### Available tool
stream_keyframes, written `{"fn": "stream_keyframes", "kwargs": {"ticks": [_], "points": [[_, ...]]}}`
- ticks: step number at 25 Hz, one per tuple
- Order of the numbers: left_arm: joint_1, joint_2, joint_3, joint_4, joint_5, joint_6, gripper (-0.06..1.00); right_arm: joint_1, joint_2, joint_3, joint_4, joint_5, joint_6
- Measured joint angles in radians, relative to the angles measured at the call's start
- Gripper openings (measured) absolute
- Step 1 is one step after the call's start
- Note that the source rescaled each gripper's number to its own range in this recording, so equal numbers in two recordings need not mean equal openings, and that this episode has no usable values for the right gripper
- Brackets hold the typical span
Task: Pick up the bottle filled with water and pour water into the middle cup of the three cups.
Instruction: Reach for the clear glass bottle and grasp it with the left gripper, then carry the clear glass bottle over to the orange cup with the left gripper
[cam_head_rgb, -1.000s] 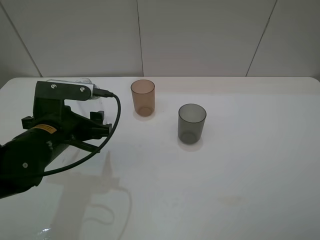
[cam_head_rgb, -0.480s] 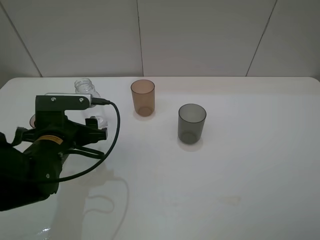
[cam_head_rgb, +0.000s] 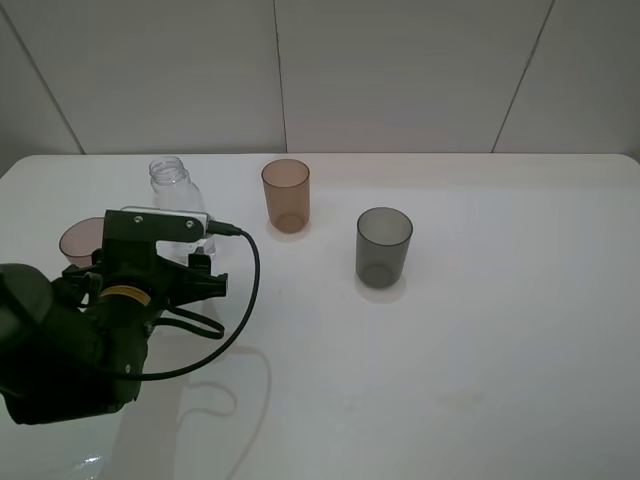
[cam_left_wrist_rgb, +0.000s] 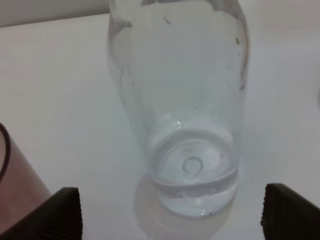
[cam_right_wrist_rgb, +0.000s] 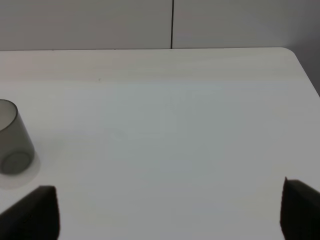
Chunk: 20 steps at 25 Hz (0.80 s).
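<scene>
From the high exterior view, the bottle stands upright and uncapped on the white table, towards the left rear. The left arm sits low just in front of it, hiding the bottle's lower part. The pinkish-brown cup shows beside the arm on the far left. The middle cup, amber-orange, is near the bottle on its right, and the grey cup stands further right and nearer the front. All three cups are upright and look empty. The right arm is not in this view.

In the left wrist view, the left gripper has its jaws spread wide, with one fingertip at each lower corner of the picture. The bottle's base is centred between and just ahead of them, touching neither. A shallow layer of water seems to lie at the bottom. An edge of the pinkish-brown cup shows close on one side.

In the right wrist view, the right gripper also has its jaws apart and holds nothing. It faces bare table with the grey cup at the margin.

The step in hand looks like the approach for the grasp. Next, the left arm should probably ease forward until the body lies between the fingers, keeping clear of the pinkish-brown cup. It can then close gently, since thin plastic may buckle, before lifting towards the middle cup.
</scene>
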<state>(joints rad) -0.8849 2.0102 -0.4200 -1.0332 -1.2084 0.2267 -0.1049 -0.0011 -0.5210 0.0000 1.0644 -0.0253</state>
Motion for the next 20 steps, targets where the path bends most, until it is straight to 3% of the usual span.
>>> {"fn": "stream_keyframes", "kwargs": {"ticks": [10, 20], "points": [[0.054, 0.002, -0.043, 0.012, -0.003, 0.0, 0.64, 0.0, 0.0, 0.0, 0.0, 0.0, 0.0], [0.136, 0.002, -0.054, 0.147, -0.003, 0.042, 0.64, 0.0, 0.0, 0.0, 0.0, 0.0, 0.0]]}}
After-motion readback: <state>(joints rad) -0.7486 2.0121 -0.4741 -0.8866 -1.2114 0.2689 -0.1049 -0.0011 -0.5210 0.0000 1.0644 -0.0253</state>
